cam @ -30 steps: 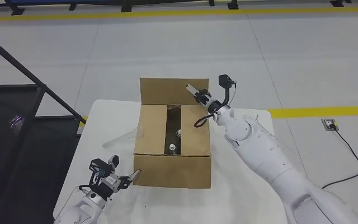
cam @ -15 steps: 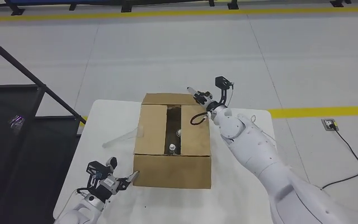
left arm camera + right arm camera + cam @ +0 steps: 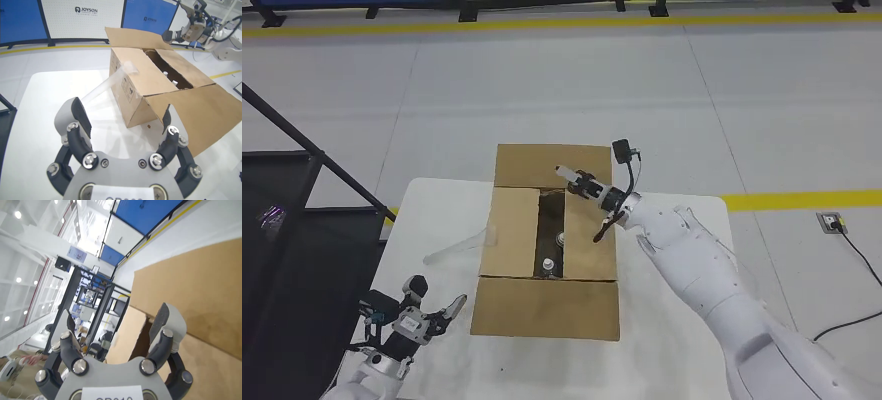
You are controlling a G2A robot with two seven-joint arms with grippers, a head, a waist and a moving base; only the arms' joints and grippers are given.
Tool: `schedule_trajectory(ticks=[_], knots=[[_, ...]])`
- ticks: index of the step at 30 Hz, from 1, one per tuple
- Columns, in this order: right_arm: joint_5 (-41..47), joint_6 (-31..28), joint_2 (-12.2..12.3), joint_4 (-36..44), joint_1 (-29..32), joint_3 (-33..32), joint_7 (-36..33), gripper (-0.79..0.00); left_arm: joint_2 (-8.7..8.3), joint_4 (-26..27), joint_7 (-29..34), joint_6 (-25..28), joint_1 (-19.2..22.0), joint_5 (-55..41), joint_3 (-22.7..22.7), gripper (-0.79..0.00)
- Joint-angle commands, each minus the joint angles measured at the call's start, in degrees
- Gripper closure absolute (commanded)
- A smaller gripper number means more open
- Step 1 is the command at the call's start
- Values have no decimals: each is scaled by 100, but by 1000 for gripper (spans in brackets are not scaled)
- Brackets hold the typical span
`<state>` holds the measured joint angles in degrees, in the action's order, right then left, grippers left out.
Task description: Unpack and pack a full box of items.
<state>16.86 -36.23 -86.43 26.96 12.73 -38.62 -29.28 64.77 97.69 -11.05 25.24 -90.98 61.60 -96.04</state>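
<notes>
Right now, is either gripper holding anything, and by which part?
Nothing is held. The left gripper beside the near box flap and the right gripper over the far flap both have jaws apart, empty.

Left tool (image 3: 122, 106) spread wide beside the partly opened cardboard box (image 3: 179, 63)

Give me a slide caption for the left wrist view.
Open left gripper above the white table, beside a cardboard box whose parted flaps reveal two white caps inside.
</notes>
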Motion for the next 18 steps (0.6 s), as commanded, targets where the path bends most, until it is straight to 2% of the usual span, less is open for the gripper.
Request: schedule_trajectory(ticks=[1,4,8,14,18], knots=[[80,369,0,211,65,9,-687,-785,-2,15,-25,-88,-34,-82,-119,-785],[-44,817,-24,431,151,91,-1090,-785,0,16,-59,-219,-80,-155,-248,-785],[-317,1329,-110,569,226,220,-1011,-785,-1,2,-86,-194,-153,-219,-346,-785],[-310,1653,-287,433,223,280,-984,-785,8,-16,-156,-145,-226,-198,-335,-785],[263,1575,-404,231,191,131,-1478,-785,14,28,-201,-85,-268,-176,-308,-785]])
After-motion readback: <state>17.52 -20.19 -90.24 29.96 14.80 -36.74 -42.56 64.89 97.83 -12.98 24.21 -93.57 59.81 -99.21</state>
